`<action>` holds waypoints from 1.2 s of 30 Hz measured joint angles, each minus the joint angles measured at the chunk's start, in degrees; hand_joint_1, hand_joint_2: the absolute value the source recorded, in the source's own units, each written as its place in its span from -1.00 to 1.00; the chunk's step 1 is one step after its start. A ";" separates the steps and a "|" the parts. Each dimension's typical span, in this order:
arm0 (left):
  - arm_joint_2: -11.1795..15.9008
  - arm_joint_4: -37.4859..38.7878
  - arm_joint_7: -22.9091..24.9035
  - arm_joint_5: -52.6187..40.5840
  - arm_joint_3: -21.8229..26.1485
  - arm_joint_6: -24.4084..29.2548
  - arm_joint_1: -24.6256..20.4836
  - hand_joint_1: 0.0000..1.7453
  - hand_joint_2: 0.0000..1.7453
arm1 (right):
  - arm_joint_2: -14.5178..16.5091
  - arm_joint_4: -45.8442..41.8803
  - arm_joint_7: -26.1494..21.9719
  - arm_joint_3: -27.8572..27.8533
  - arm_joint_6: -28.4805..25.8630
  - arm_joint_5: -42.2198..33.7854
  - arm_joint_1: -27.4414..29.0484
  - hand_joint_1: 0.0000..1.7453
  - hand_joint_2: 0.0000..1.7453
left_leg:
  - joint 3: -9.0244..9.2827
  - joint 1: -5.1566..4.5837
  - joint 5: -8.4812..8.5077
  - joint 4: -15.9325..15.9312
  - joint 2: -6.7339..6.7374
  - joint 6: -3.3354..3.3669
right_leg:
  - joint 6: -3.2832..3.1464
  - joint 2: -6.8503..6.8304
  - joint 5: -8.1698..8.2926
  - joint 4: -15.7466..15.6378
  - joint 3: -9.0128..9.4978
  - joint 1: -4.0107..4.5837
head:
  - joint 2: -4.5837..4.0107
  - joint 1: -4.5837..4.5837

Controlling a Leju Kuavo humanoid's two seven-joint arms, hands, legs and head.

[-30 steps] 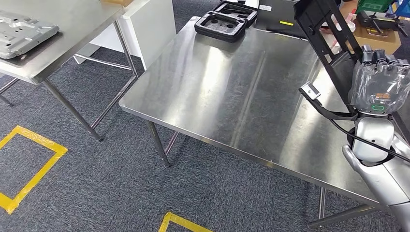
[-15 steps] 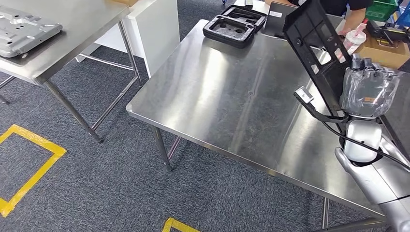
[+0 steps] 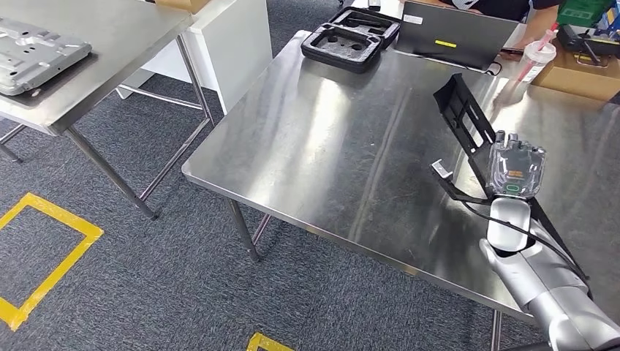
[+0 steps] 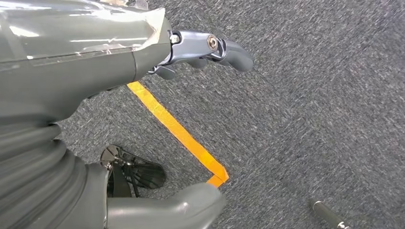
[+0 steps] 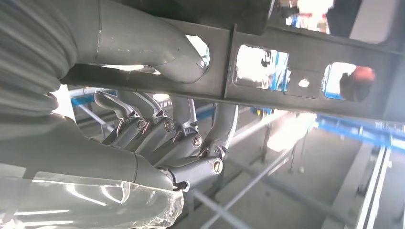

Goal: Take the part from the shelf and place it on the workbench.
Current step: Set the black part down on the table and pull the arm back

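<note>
Over the steel workbench [image 3: 329, 146], right hand [image 3: 515, 167] fingers [image 5: 191, 138] hold a black slotted flat part [image 3: 462, 113]; left fingers [image 4: 224, 47] curl slightly.

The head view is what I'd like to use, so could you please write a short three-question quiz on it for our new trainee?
1. True or false: the right hand grips the black part.
2. Which lies nearest the laptop? A) black foam case B) grey metal plate C) yellow floor tape
3. Fill in: the black part is over the steel ____.

Key: 1 true; 2 A; 3 workbench.
</note>
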 joint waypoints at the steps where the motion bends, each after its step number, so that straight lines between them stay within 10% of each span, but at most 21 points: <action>1: 0.10 -0.01 -0.08 -0.12 -0.17 -0.15 0.02 -1.00 1.00 | 0.62 1.21 0.02 -0.03 0.09 0.00 -0.16 1.00 1.00 | 0.02 0.02 0.01 -0.05 0.00 -0.08 | -0.05 0.00 -0.03 0.01 0.00 0.02 | 0.00 0.00; 6: 0.43 0.02 -0.76 -0.93 -0.85 -0.48 0.12 -1.00 1.00 | 2.44 4.58 0.35 -0.17 0.23 0.00 -0.62 1.00 1.00 | 0.05 0.29 -0.04 -0.15 0.00 -1.60 | -0.30 -0.01 -0.20 0.07 0.00 0.21 | 0.00 0.01; 16: 0.78 0.02 -0.89 -1.08 -1.71 -0.50 0.33 -1.00 1.00 | 4.15 7.38 0.44 -0.40 0.22 0.00 -1.06 1.00 1.00 | 0.03 -0.09 -0.10 -0.12 -0.02 -1.82 | -0.31 -0.01 -0.20 0.07 0.03 0.20 | 0.00 0.03; 20: 0.85 0.04 -0.79 -1.06 -1.80 -0.65 0.40 -1.00 1.00 | 4.40 7.84 0.56 -0.40 0.23 0.00 -1.24 -1.00 -1.00 | 0.02 -0.24 -0.09 -0.11 -0.02 -1.80 | -0.30 -0.01 -0.20 0.07 0.05 0.19 | 0.00 0.04; 24: 0.88 0.09 0.40 -0.99 -1.80 -0.48 0.40 -1.00 -1.00 | 4.63 8.14 1.12 -0.34 0.41 0.00 -1.58 -1.00 -1.00 | 0.02 -0.30 -0.11 -0.09 -0.01 -1.77 | -0.29 -0.01 -0.20 0.07 0.08 0.18 | 0.00 0.03; 36: 0.88 0.24 4.38 -1.04 -1.80 -0.60 0.40 -1.00 -1.00 | 5.12 9.24 1.50 0.17 -0.03 0.00 -2.48 -1.00 -1.00 | 0.05 -0.31 -0.15 0.02 -0.03 -1.72 | -0.29 -0.01 -0.21 0.06 0.06 0.09 | 0.00 0.04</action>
